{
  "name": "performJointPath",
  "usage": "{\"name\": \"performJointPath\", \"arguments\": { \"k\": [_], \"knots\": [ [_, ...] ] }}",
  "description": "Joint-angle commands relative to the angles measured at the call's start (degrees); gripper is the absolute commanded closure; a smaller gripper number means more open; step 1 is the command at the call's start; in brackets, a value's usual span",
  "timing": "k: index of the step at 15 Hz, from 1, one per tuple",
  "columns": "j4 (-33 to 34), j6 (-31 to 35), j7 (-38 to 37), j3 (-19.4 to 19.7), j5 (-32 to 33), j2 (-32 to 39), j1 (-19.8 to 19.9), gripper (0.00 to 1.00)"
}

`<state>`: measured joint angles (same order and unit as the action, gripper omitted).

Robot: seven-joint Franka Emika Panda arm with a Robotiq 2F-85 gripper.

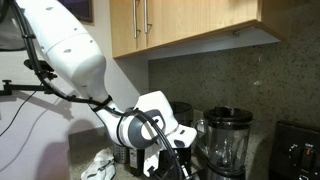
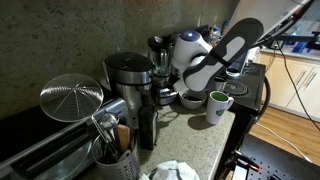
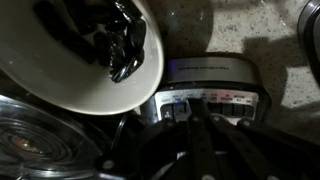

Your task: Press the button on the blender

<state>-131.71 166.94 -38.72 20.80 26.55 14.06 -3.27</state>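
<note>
The blender (image 1: 228, 138) has a clear rounded jar, a black lid and a dark base, and stands against the stone wall; it also shows in an exterior view (image 2: 161, 53). In the wrist view its silver button panel (image 3: 212, 100) fills the middle, with a row of dark buttons. My gripper (image 3: 182, 108) looks shut, and its dark fingertips meet at the left part of the button row, at or touching a button. In both exterior views the gripper (image 1: 176, 152) (image 2: 166, 94) sits low beside the blender's base.
A white bowl (image 3: 60, 70) holding something black lies just beside the blender base. A white mug (image 2: 218, 104) stands on the counter near the arm. A utensil holder with a wire strainer (image 2: 72, 98) and a black oven (image 1: 298, 150) stand nearer the camera than the blender in an exterior view.
</note>
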Motion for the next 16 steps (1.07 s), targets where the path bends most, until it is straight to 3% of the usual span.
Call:
{"name": "performJointPath", "arguments": {
  "k": [1,9,16],
  "knots": [
    [2.42,4.06,-2.27,0.74,0.43,3.49,-0.5,1.0],
    [2.77,6.04,-2.83,2.61,0.91,5.65,-1.42,1.0],
    [-0.06,0.45,0.05,-0.06,-3.38,-0.67,-0.67,1.0]
  ]
}}
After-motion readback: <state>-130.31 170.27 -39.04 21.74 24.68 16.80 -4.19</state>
